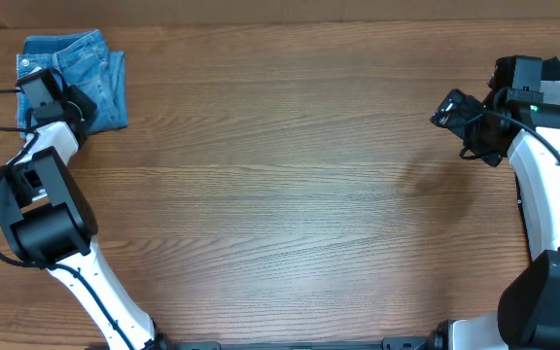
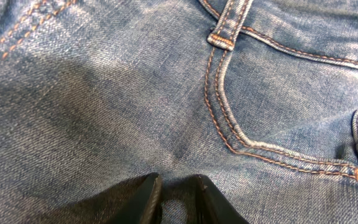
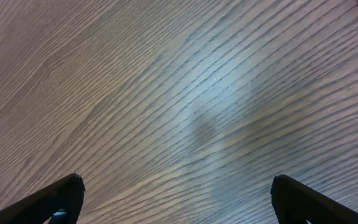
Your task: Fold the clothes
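Observation:
The light blue denim jeans (image 1: 90, 68) lie folded in a small bundle at the far left corner of the table. My left gripper (image 1: 71, 105) sits on the bundle's near edge. In the left wrist view the jeans (image 2: 166, 93) fill the frame, with orange stitching, a belt loop and a pocket seam. The left jaws (image 2: 178, 184) are nearly closed, with the tips resting on the denim. My right gripper (image 1: 447, 109) hangs above bare wood at the far right. In the right wrist view its jaws (image 3: 176, 186) are wide open and empty.
The wooden table (image 1: 290, 194) stretches between the two arms. The left arm comes in from the near edge, left of centre, and the right arm (image 1: 552, 194) runs along the right edge.

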